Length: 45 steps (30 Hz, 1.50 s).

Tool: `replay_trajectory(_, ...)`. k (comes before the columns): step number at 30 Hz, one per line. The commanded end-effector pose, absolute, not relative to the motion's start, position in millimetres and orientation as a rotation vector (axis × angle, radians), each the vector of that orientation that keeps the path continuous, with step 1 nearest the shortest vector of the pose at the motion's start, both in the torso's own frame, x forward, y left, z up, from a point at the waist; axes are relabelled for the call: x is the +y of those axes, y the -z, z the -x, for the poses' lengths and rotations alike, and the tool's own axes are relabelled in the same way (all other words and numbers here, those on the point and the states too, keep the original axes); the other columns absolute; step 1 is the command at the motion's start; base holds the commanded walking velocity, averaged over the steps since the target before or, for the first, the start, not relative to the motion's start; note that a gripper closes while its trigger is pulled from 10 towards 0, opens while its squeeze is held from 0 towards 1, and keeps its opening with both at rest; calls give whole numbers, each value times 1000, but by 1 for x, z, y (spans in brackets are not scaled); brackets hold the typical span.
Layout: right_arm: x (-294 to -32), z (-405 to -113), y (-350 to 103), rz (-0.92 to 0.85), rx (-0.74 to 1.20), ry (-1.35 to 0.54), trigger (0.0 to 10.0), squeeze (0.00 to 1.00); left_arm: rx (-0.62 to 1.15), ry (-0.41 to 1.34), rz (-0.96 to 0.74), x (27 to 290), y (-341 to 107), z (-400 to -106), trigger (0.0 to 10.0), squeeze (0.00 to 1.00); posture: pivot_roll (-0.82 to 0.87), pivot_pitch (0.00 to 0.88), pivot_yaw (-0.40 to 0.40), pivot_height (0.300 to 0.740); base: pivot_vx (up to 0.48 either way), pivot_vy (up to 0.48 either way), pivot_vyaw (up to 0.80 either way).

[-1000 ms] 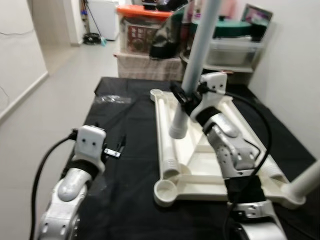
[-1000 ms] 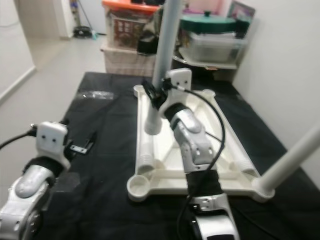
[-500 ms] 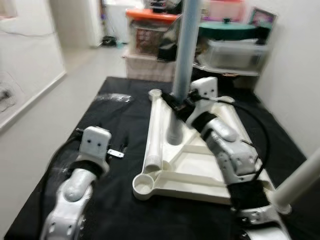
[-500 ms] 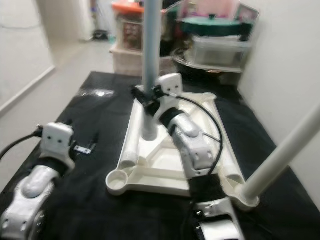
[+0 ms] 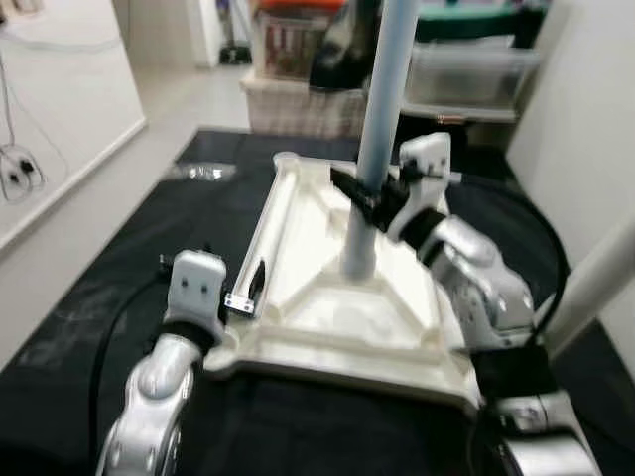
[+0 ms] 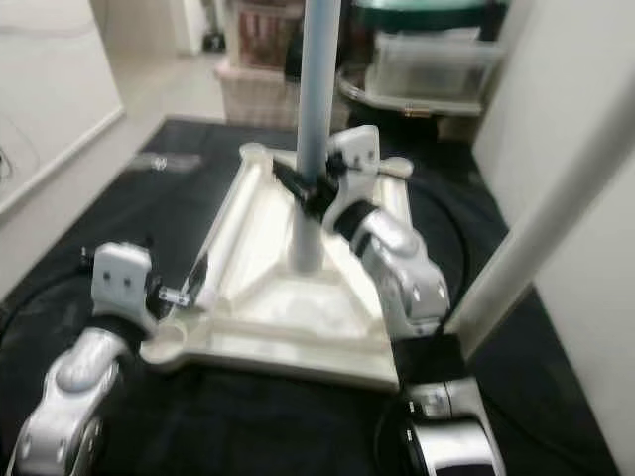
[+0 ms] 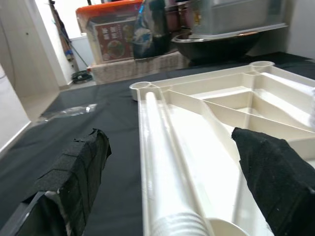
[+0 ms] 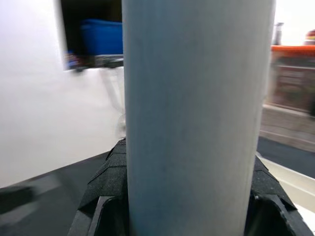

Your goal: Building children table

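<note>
Looking down from the head camera, I see a cream plastic tabletop [image 5: 337, 307] lying upside down on a black cloth [image 5: 89, 337]. My right gripper [image 5: 362, 194] has its fingers closed around a pale grey table leg [image 5: 382, 119], which stands upright above the middle of the tabletop. My left gripper [image 5: 253, 288] sits at the tabletop's near left corner, fingers spread wide on either side of the ribbed edge tube [image 7: 167, 167]. A second leg [image 5: 595, 283] stands at the tabletop's right side. Storage boxes [image 5: 298, 50] sit beyond the tabletop.
</note>
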State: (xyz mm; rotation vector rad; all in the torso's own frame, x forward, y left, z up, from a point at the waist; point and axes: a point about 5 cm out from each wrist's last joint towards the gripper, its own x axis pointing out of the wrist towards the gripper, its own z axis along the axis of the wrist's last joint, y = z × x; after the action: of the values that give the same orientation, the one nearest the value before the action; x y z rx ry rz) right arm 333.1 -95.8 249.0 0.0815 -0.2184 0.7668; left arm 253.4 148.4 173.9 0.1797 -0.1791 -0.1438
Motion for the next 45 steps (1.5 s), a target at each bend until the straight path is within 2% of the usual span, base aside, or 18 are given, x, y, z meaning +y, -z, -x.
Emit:
replay_trajectory(1,-88,-327,-252,-84,-232,-827,10000,0,-195,135,-183,148,-175,-252,10000,0,7,0,-78,740,0,0,0)
replay_trajectory(7,-85,-324,-251,-76,-231,-849,10000,0,-195,130,-183,149,-175,-252,10000,0,6,0,-77,740,0,0,0)
replay_trajectory(15,-82,-320,-250,-66,-223,-873,10000,0,-193,137,-194,147,-173,-252,10000,0,4,0,-73,740,0,0,800)
replay_trajectory(24,-79,-319,-243,-70,-196,-871,10000,0,-131,130,-225,151,-156,-239,10000,0,16,0,-71,740,0,0,800)
replay_trajectory(30,-79,-321,-242,-97,-193,-855,10000,0,-105,112,-222,153,-150,-233,10000,0,20,0,-75,740,0,0,0)
replay_trajectory(39,-81,-325,-244,-91,-207,-811,10000,0,-112,116,-206,150,-149,-233,10000,0,21,0,-72,740,0,469,0)
replay_trajectory(45,-82,-326,-243,-88,-210,-795,10000,0,-128,122,-219,148,-151,-235,10000,0,21,0,-66,740,0,0,0)
